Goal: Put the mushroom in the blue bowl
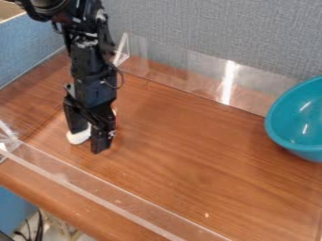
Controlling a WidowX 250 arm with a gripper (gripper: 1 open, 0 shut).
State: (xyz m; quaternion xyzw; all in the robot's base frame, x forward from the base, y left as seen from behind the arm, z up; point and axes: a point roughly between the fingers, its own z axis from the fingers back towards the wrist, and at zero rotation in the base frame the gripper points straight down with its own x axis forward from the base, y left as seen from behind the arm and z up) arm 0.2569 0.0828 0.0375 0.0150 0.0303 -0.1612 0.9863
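Camera view, the only one we have. The gripper [90,135] points straight down at the left side of the counter [189,151], its fingers [101,139] spread wide and holding nothing. The mushroom [79,136] lies on the counter right at the fingertips: we see only a white part of it showing at the left of the fingers, between and partly behind them. The rest is hidden by the gripper, so we cannot tell which way its long axis runs, nor where the cap is. We judge that the fingers straddle it, or nearly so, and that the coming close depends on the mushroom sitting squarely between them rather than off to their left; the picture does not settle this.

The blue bowl [299,118] stands at the right edge of the scene, well apart from the mushroom, with bare wood between them. One arm only, so no choice of side.

Writing: no brand, label or readable text anywhere in this view.
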